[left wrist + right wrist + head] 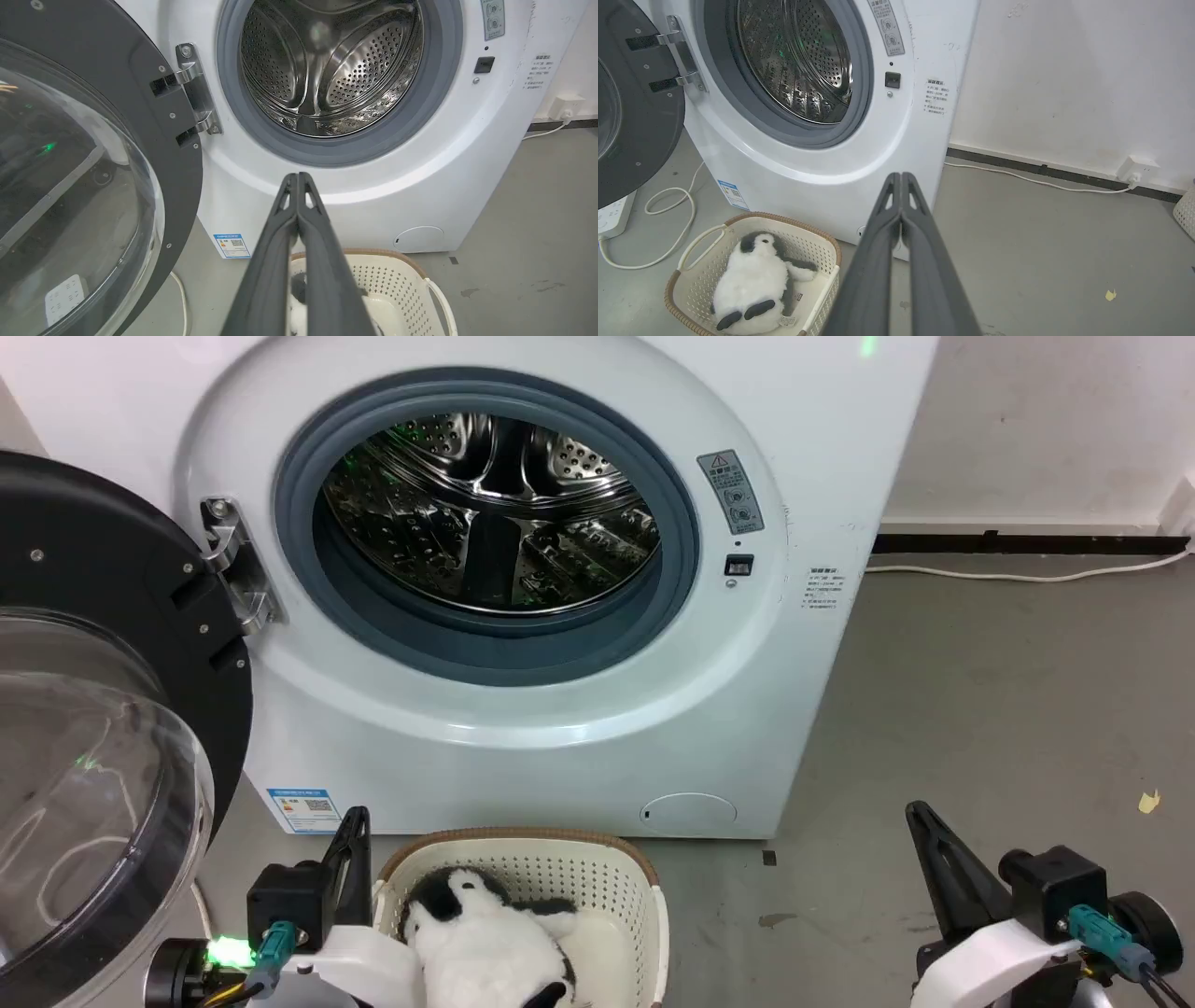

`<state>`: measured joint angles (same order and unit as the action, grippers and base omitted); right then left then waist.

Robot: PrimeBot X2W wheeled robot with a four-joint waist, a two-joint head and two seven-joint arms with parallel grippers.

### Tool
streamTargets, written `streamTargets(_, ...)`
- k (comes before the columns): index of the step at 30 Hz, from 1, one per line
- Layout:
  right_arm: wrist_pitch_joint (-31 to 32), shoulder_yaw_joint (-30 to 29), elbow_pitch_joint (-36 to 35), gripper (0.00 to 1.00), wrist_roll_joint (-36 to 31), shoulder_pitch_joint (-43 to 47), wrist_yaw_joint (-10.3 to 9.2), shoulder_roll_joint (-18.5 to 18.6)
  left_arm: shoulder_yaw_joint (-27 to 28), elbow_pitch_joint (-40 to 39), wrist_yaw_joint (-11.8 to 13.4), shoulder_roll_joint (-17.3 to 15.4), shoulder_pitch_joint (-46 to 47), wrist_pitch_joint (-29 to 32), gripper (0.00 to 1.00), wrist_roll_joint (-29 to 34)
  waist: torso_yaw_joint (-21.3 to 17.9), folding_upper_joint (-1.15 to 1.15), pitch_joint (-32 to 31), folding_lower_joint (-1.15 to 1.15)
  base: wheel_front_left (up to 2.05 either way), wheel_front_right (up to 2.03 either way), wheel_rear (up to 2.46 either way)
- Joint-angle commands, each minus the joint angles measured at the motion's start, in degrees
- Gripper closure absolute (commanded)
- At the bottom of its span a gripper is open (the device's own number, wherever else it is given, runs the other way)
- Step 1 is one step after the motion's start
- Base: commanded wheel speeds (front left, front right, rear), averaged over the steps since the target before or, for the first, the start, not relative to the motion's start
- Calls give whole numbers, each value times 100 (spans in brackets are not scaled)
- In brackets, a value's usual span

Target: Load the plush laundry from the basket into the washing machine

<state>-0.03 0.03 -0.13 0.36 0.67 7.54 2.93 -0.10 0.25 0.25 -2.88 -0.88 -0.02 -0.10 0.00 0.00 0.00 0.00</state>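
Observation:
The black-and-white plush penguin (485,943) (754,282) lies on its back in the cream basket (621,887) (817,247) (397,280) on the floor before the white washing machine (560,728) (420,186) (822,168). Its black-framed clear door (103,737) (93,177) stands swung open at the left, and the steel drum (485,513) looks bare. My left gripper (355,821) (297,177) is shut and holds nothing, just left of the basket's rim. My right gripper (920,812) (901,177) is shut and holds nothing, over the floor right of the basket.
A white cable (668,219) loops on the grey floor left of the basket, beside a white power strip (612,214). Another cable (1017,175) runs along the wall to a socket (1136,168). A yellow scrap (1148,800) lies on the floor at the right.

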Motion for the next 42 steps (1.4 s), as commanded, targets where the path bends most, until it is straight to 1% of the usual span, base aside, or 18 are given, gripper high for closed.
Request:
streamTargets(1, 3, -3, 13, 100, -36, -67, -5, -5, 10, -25, -25, 1, 88, 2, 100, 10, 0, 0, 0, 0, 0, 0, 0)
streamTargets(33, 3, -3, 13, 100, -36, -67, -5, -5, 10, -25, -25, 1, 88, 2, 100, 10, 0, 0, 0, 0, 0, 0, 0)
streamTargets(34, 0, 1, 0, 0, 0, 0, 0, 0, 0, 0, 0, 0, 0, 0, 0, 0, 0, 0, 0, 0, 0, 0, 0)
streamTargets(42, -41, -5, 3, 0, 44, 13, 0, 0, -38, 18, 32, 0, -5, -41, 0, -9, -4, 0, -2, 0, 0, 0, 0)
